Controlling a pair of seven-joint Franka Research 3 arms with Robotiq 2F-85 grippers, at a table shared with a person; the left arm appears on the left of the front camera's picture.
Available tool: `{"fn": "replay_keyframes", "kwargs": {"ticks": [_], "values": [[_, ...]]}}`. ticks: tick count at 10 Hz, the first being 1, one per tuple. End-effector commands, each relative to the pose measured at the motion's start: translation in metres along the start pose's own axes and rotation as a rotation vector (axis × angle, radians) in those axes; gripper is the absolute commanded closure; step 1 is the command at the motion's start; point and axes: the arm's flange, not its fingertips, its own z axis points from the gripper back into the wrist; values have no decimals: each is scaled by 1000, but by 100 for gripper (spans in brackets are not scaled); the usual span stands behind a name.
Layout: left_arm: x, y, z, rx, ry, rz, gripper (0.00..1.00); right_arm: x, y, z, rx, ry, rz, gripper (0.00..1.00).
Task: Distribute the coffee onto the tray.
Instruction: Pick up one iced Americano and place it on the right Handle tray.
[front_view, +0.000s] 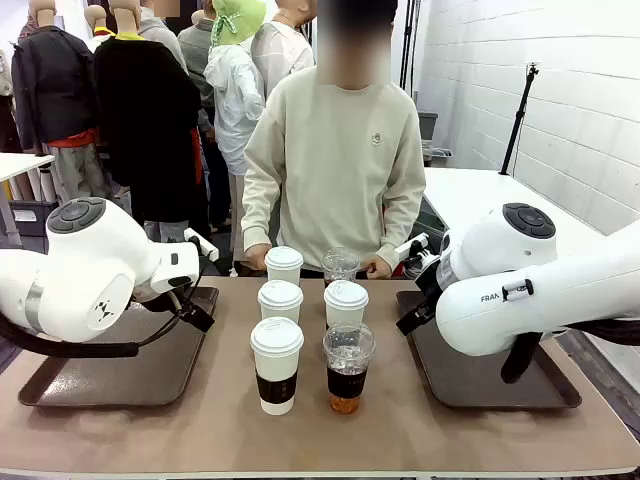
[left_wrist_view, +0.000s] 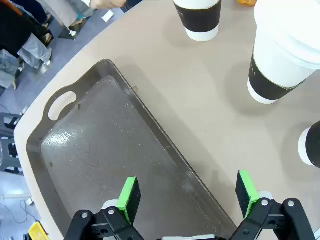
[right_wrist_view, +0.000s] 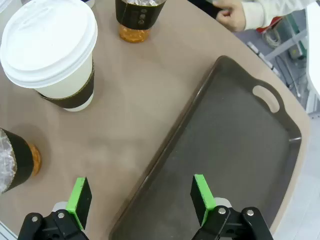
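Six cups of coffee stand in two rows at the table's middle: white lidded paper cups with dark sleeves (front_view: 277, 365) (front_view: 280, 300) (front_view: 346, 303) (front_view: 284, 265) and clear dome-lidded cups (front_view: 347, 368) (front_view: 340, 265). A dark tray (front_view: 70, 385) lies at the left and another tray (front_view: 500, 385) at the right. My left gripper (left_wrist_view: 188, 195) hangs open and empty over the left tray's (left_wrist_view: 95, 150) inner rim, with paper cups (left_wrist_view: 282, 55) beyond it. My right gripper (right_wrist_view: 141, 197) is open and empty over the right tray's (right_wrist_view: 240, 135) inner rim, near a paper cup (right_wrist_view: 52, 50) and a clear cup (right_wrist_view: 15, 160).
A person stands at the far side with both hands (front_view: 375, 267) resting on the table edge behind the cups; one hand (right_wrist_view: 235, 12) shows in the right wrist view. Both trays hold nothing. The brown table's front strip (front_view: 320, 440) is bare.
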Motion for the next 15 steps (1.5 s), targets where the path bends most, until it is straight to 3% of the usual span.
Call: {"fn": "replay_keyframes", "kwargs": {"ticks": [1,11,15], "values": [[0,0,0,-3,-1,1,0,-1,0,1,-2,-7,7,0],[0,0,0,0,0,0,0,0,0,0,0,0,0,0],[32,21,51,-29,-67,53,0,12,-25,55,163,-99,-88,0]]}}
